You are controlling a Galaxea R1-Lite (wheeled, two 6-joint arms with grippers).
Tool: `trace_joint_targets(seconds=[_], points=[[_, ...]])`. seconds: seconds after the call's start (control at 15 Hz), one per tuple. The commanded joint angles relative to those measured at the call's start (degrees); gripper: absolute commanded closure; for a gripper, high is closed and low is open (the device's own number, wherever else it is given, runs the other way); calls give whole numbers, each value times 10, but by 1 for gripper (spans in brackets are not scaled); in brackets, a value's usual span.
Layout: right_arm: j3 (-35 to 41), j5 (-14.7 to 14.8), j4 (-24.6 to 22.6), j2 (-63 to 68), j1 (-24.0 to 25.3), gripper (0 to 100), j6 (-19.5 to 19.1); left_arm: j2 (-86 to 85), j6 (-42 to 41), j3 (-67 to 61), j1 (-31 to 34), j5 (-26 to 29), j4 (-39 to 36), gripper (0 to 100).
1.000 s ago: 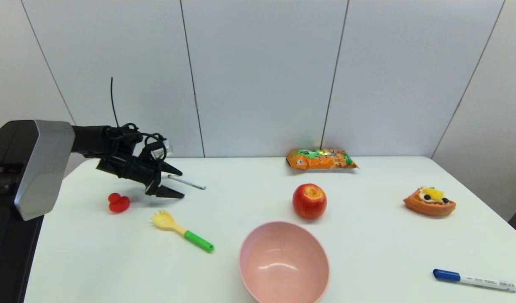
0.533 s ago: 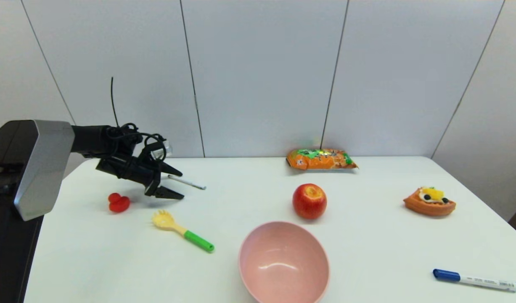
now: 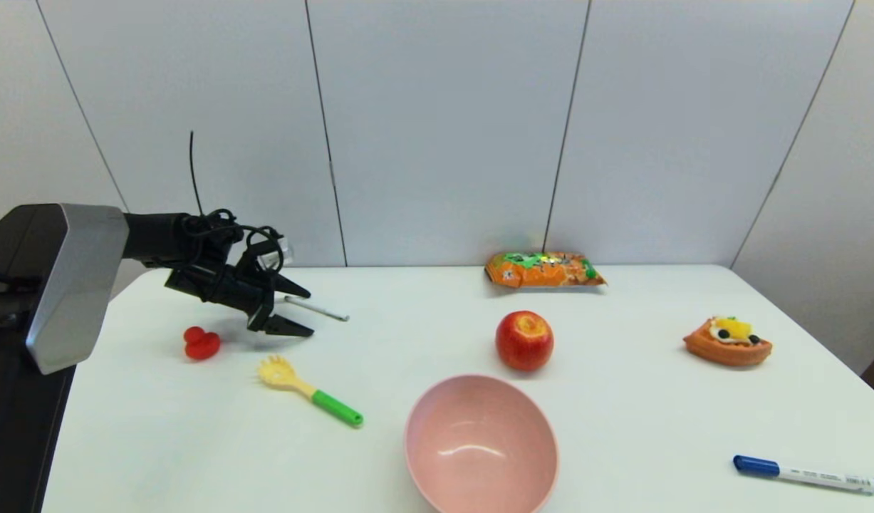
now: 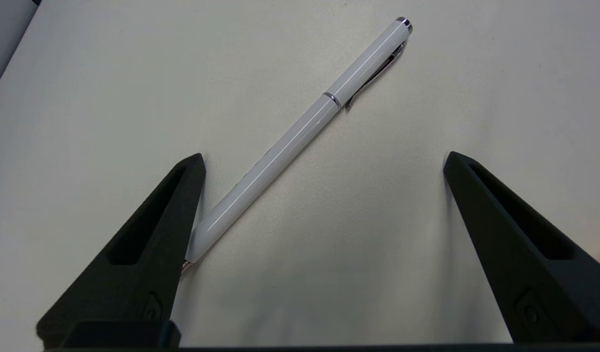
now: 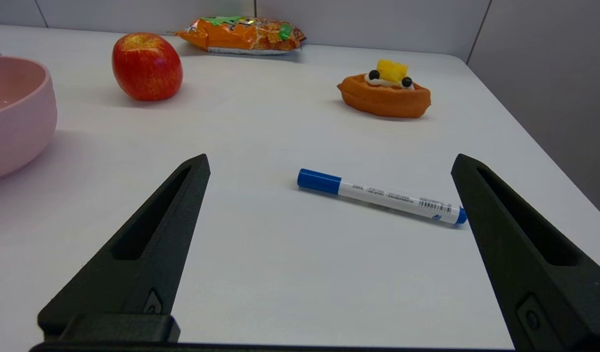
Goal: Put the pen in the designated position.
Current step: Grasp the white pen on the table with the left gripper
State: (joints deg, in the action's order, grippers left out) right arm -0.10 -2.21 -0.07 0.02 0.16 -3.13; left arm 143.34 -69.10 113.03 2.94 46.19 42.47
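Observation:
The pen [image 3: 317, 308] is a slim white one with a silver clip, lying flat on the white table at the far left. In the left wrist view the pen [image 4: 300, 132] runs slantwise, its tip end hidden behind one finger [image 4: 148, 234]. My left gripper [image 3: 305, 312] hangs low over that end of the pen, open, one finger on either side; the left gripper [image 4: 324, 156] holds nothing. My right gripper [image 5: 329, 159] is out of the head view, open above the near right of the table.
A red toy [image 3: 200, 343] and a yellow-green fork [image 3: 308, 390] lie near the left gripper. A pink bowl [image 3: 479, 378] stands front centre, an apple [image 3: 524, 340] behind it. A snack bag [image 3: 543, 269], a waffle toy [image 3: 727, 340] and a blue-capped marker [image 3: 807, 474] lie farther right.
The left gripper has crept a few pixels to the right. The pen lies where it was.

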Motion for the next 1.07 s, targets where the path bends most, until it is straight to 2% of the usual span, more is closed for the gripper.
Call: trace_joint_targets(seconds=[0.07,0.2,0.27,0.6,1.07], points=[[0,-1,0,1,0,0,0,4,-3,0,-3,2,1,0],[0,-1,0,1,0,0,0,3,-1,0,-3,1,0,0],[0,0,0,1,0,0,0,3,-1,0,-3,1,0,100],[0,0,0,1,0,0,0,2,11,0,-3,0,-33,100],[0,-1,0,1,0,0,0,-17,15,0,-5,-1,-30,100]])
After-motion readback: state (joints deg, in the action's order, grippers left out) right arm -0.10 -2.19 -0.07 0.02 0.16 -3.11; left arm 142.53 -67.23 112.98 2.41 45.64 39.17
